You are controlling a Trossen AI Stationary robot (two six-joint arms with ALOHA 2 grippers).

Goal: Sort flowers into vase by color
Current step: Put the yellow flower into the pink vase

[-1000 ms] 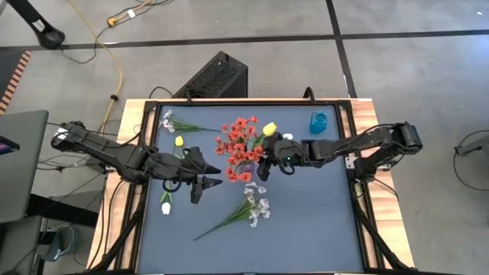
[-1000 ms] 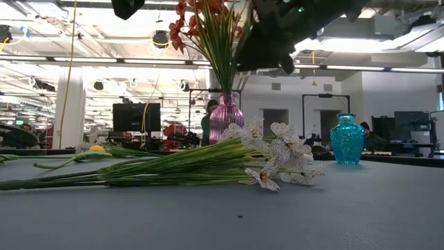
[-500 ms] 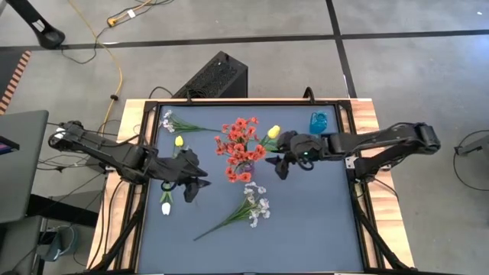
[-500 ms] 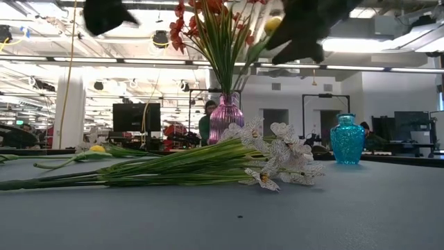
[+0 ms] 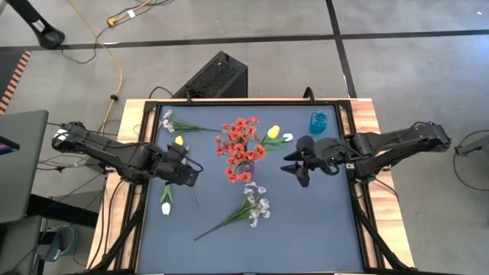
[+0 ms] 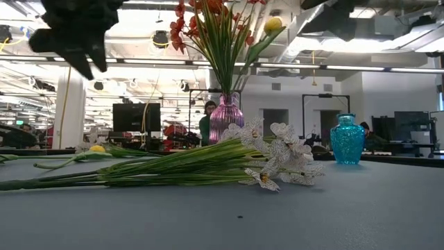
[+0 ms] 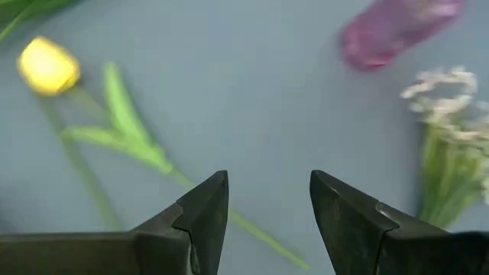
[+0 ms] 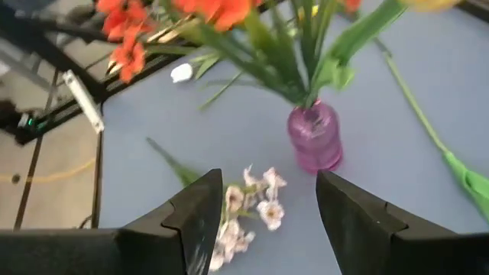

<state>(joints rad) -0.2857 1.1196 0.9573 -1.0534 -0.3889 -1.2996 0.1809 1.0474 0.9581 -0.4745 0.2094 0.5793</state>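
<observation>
Left gripper – fingers apart; right gripper – fingers apart, empty.

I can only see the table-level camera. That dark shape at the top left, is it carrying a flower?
Observer: No. That's the left gripper, open and empty, hovering over the stem of a yellow tulip lying on the table.
Operator: And the other arm?
Observer: The right gripper is open and empty too, to the right of the purple vase.
Operator: Any flowers I'm missing?
Observer: A white tulip lies near the table's left edge.
</observation>
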